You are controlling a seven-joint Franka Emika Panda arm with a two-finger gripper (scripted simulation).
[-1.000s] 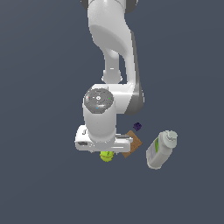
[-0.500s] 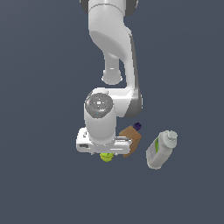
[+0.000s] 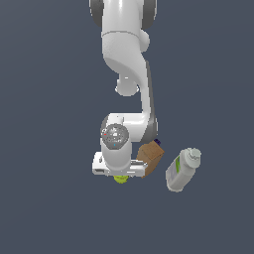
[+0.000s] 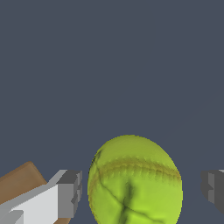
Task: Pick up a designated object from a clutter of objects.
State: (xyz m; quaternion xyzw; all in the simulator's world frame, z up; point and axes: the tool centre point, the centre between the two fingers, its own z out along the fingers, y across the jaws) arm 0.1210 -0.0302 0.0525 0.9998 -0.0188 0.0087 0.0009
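The yellow-green ball [image 4: 133,179] with dark curved seams fills the wrist view, lying between my two grey fingertips [image 4: 70,194]. There is a gap on each side of it, so my gripper [image 4: 140,194] is open around it and not touching it. In the exterior view only a sliver of the ball [image 3: 120,178] shows under my white hand, and the gripper [image 3: 120,174] itself is hidden by the hand. The brown box [image 3: 150,154] with a small purple piece lies just to the exterior view's right of my hand.
A white bottle with a green-white label [image 3: 181,170] lies tilted to the exterior view's right of the box. A corner of the brown box [image 4: 19,179] shows beside one finger in the wrist view. The floor is plain dark grey.
My hand has come down lower over the ball. Less of the ball shows below my hand now. The box has shifted a little, and the bottle has not moved.
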